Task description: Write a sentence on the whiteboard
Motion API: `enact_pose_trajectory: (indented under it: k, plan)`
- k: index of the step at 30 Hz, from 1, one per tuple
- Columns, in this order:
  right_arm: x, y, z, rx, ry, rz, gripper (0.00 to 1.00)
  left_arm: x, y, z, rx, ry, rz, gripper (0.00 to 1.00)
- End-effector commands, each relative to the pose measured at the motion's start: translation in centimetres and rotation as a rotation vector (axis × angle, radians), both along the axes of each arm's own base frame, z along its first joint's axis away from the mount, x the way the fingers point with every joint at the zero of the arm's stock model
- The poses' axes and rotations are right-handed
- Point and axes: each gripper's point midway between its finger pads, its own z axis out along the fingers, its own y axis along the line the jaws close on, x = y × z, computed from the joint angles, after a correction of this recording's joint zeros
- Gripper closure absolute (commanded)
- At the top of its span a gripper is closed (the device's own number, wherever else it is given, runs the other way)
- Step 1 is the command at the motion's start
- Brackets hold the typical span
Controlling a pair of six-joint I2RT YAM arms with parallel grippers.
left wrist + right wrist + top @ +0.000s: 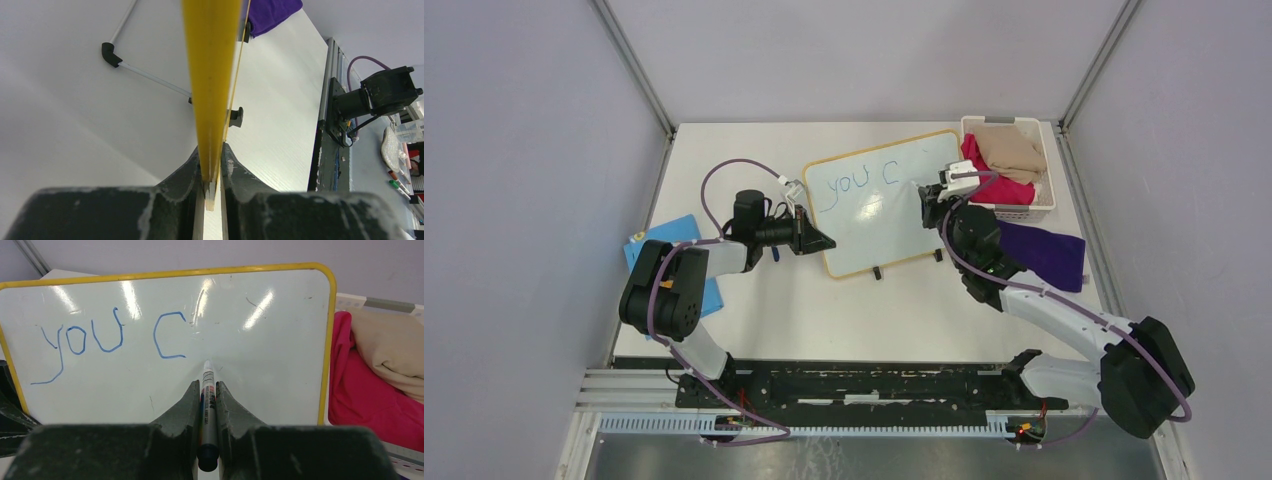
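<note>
Whiteboard [879,205]: white w/ yellow frame, mid-table. It stands on black feet [877,272] at its near edge, face toward the arms.
Writing [107,342]: blue "you C" in one line across the upper left of the whiteboard face. Thin strokes; the rest of the face is blank apart from faint scuffs.
Left claw [212,167]: at the whiteboard's left edge, closed on it, w/ the yellow frame pinched btw both fingers.
Right claw [206,386]: in front of the whiteboard's right half, clamped on a marker [208,415].
Marker: light barrel w/ its dark back end toward the wrist. The tip points at the whiteboard, just right of the "C" and a bit lower. Can't tell if the tip touches.
Basket [1044,165]: white, just beside the whiteboard's far right corner, holding pink and tan cloth.
Purple cloth [1044,255]: flat on the table, right of the whiteboard, on the near side of the basket.
Blue cloth [669,240]: left of the whiteboard, well apart, partly under the left arm.
</note>
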Motion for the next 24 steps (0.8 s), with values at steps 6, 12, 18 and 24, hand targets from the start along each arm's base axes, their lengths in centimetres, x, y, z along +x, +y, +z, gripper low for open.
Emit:
enact_pose_trajectory:
  k: [6,12,18,24]
  plan:
    - [1.5,0.2,5.2,0.082,-0.113,-0.012,1.00,0.8,0.5,-1.0,0.070,-0.026,0.041,0.98]
    - [2.0,0.5,5.0,0.076,-0.103,-0.010,1.00,0.8,0.5,-1.1,0.071,-0.023,0.041,0.98]
    - [2.4,1.0,4.3,0.064,-0.080,0.000,1.00,0.8,0.5,-1.1,0.072,-0.022,0.039,0.98]
    - [2.7,1.5,4.2,0.059,-0.074,0.013,1.00,0.8,0.5,-1.1,0.072,-0.023,0.039,0.98]
